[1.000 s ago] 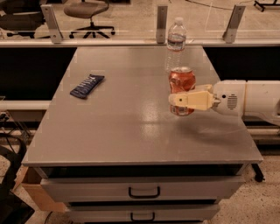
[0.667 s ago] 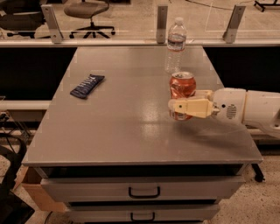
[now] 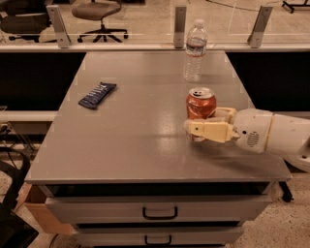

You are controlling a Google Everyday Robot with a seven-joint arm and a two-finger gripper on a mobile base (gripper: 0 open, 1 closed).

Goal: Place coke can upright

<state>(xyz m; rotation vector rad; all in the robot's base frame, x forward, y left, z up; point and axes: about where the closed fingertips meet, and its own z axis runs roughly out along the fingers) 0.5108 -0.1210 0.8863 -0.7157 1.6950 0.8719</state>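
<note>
The coke can (image 3: 201, 102) is red-orange with a silver top and pull tab. It stands upright at the right side of the grey table (image 3: 135, 140). My gripper (image 3: 199, 122) reaches in from the right on a white arm (image 3: 271, 133) and is shut on the can. One tan finger (image 3: 208, 129) crosses in front of the can's lower part and hides part of its base. The other finger (image 3: 225, 114) shows just behind the can on its right. I cannot tell whether the can touches the tabletop.
A clear plastic water bottle (image 3: 195, 50) stands behind the can near the table's back edge. A dark blue snack bar wrapper (image 3: 97, 95) lies at the left. Drawers (image 3: 160, 212) sit under the front edge. Office chairs (image 3: 99, 14) stand beyond a glass rail.
My gripper and the upright can have moved together toward the table's front edge and lower. The bottle and wrapper have not moved.
</note>
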